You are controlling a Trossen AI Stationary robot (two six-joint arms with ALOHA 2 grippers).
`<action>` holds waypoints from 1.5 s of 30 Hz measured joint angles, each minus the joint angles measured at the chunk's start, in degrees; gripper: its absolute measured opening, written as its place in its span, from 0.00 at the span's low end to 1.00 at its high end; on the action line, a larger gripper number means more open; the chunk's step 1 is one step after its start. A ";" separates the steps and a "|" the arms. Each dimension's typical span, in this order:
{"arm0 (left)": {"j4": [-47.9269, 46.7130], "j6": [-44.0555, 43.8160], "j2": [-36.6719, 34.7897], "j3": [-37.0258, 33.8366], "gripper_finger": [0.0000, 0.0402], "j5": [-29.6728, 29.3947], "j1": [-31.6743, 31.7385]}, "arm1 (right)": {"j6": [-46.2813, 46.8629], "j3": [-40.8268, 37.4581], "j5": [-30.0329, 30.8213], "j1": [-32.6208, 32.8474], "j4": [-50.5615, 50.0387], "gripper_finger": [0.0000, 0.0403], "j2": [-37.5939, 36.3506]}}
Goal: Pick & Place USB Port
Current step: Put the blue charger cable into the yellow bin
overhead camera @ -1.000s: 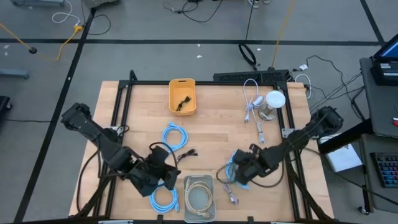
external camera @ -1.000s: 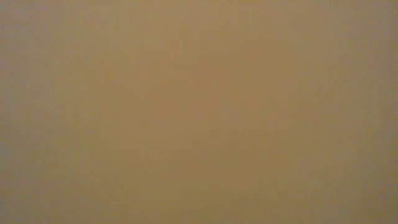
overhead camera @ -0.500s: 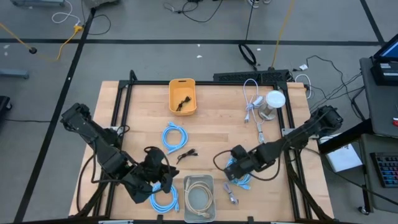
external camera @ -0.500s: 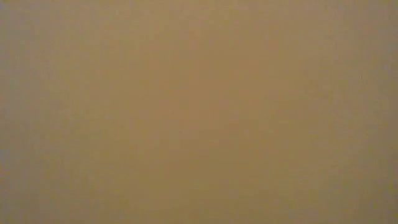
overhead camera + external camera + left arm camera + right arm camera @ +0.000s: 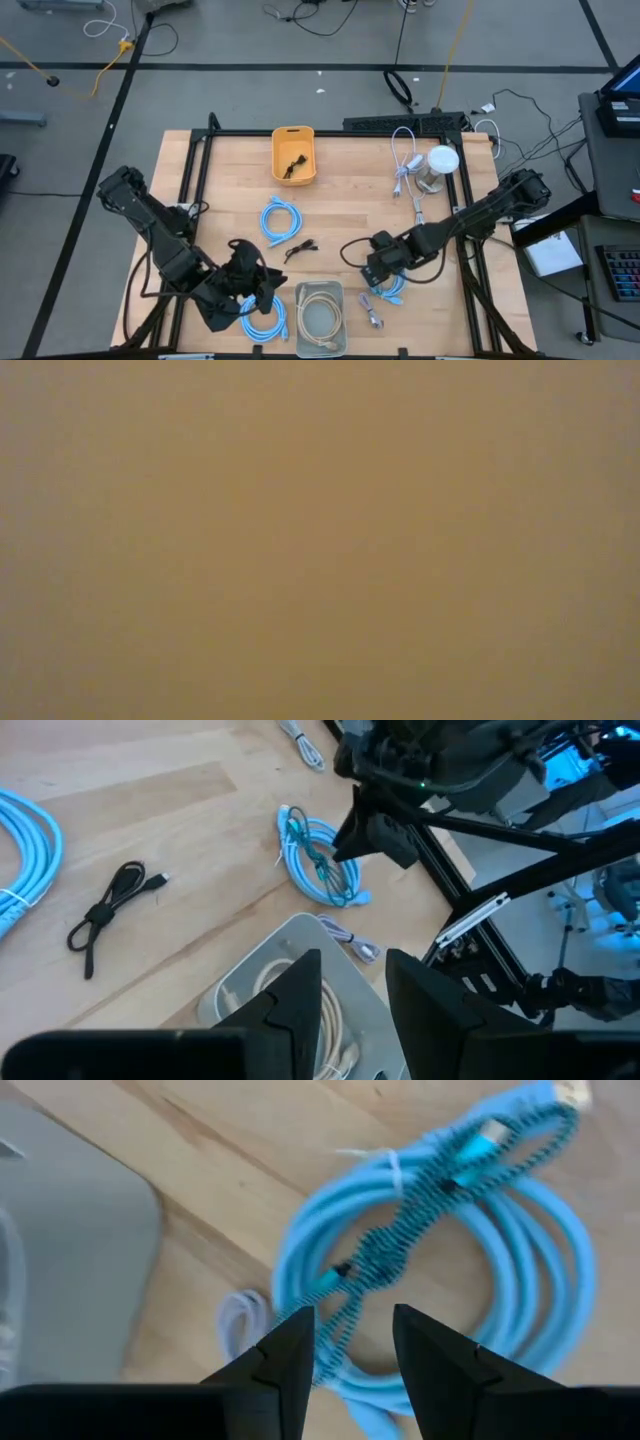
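right end effector [image 5: 348, 1342] spread over blue cable coil [image 5: 520, 1270], grey tray [image 5: 70, 1250] beside.

The low view shows only a flat tan blur — nothing in it can be made out. From above, the right arm's head [image 5: 381, 258] covers part of the blue cable coil [image 5: 392, 288]. The thing inside the yellow bin [image 5: 293, 154] is too small to tell — just something dark.
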 joint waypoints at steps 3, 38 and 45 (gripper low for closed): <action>0.00 0.00 0.00 0.00 0.29 -0.04 -0.02 | -0.06 -0.30 0.07 0.02 -0.61 0.32 0.00; -0.89 -0.18 0.00 0.00 0.29 2.51 -0.02 | -5.66 -7.70 11.06 2.17 30.93 0.06 0.02; -2.93 -0.97 0.00 0.00 0.29 4.11 0.34 | -25.53 9.86 20.70 -2.41 14.09 0.03 0.04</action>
